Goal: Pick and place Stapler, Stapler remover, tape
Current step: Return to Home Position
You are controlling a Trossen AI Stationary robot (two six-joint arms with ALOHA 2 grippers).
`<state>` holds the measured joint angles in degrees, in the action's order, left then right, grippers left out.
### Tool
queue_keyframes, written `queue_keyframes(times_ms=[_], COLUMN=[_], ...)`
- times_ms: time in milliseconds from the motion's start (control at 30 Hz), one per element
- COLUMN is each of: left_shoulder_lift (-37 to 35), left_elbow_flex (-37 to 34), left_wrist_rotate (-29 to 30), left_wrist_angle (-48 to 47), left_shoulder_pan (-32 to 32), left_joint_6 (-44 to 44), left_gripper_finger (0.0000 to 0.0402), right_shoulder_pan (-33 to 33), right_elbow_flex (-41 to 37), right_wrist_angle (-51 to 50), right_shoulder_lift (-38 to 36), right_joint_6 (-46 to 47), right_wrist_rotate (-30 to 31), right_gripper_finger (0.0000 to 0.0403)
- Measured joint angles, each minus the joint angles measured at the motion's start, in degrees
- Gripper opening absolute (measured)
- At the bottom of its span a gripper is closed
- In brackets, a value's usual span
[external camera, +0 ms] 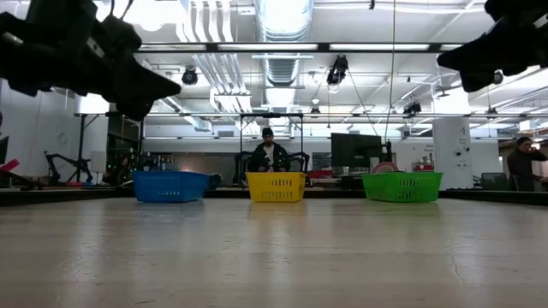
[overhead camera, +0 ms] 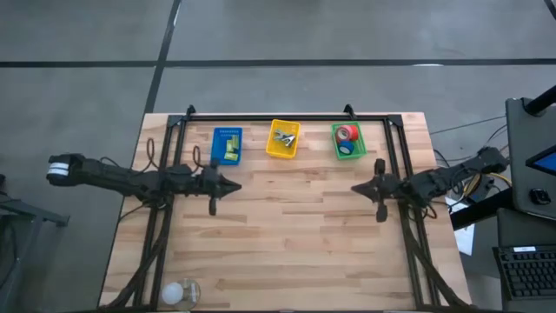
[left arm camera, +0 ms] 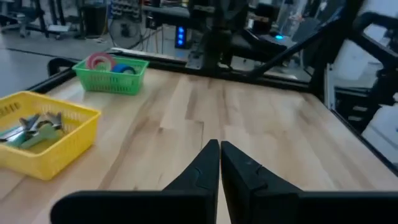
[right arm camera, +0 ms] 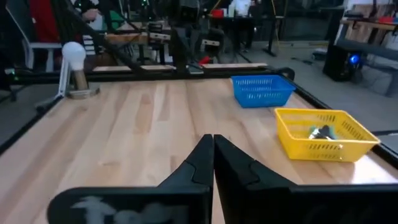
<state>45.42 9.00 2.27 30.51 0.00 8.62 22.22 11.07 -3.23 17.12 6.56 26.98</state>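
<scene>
A red ring-shaped tape roll (overhead camera: 347, 133) and a blue tape roll (overhead camera: 347, 149) lie in the green mesh basket (overhead camera: 334, 143), right of the yellow plastic basket (overhead camera: 270, 153). Silvery staple removers (overhead camera: 283, 137) lie inside the yellow basket. Green staple boxes (overhead camera: 230, 144) lie in the blue basket (overhead camera: 215, 149) on its left.

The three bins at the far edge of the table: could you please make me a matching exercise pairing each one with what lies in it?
Column one:
1. blue bin
2. yellow bin
3. green bin

Column two:
A. red and blue tape rolls
B. green staple boxes
C. staple removers

Pairs: 1-B, 2-C, 3-A.
</scene>
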Motion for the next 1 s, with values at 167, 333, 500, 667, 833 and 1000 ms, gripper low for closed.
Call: queue_keyframes(times_ms=[167, 333, 500, 667, 833, 1000], left_shoulder_lift=[-4.9, -9.8, -12.9, -13.9, -16.6, -19.5], left_elbow_flex=[-3.5, -8.5, -8.5, -8.5, -8.3, -8.5], left_wrist_rotate=[-2.4, -3.2, -3.2, -2.8, -3.3, -3.3], left_wrist_angle=[0.3, 5.8, 4.2, 5.1, 5.3, 1.3], left_shoulder_pan=[2.5, 2.7, 2.7, 2.7, 2.7, 2.8], left_joint_6=[-0.2, -0.6, -1.3, -5.7, -6.5, -4.1], left_gripper_finger=[0.0021, 0.0019, 0.0022, 0.0025, 0.0026, 0.0026], right_shoulder_pan=[-1.4, -2.3, -2.5, -2.8, -3.1, -3.2], right_elbow_flex=[-1.0, -1.9, -3.6, -4.2, -1.3, -1.0], right_wrist_angle=[-3.0, -6.9, -6.9, -7.2, -11.1, -10.8], right_shoulder_lift=[-6.3, -11.6, -16.9, -17.0, -17.1, -17.1], right_joint_6=[-2.2, -3.0, -3.9, -5.4, -5.4, -5.6], right_wrist_rotate=[-0.1, -0.1, -4.0, -5.2, -5.9, -9.3], right_gripper_finger=[0.0008, 0.0008, 0.0008, 0.0009, 0.0009, 0.0009])
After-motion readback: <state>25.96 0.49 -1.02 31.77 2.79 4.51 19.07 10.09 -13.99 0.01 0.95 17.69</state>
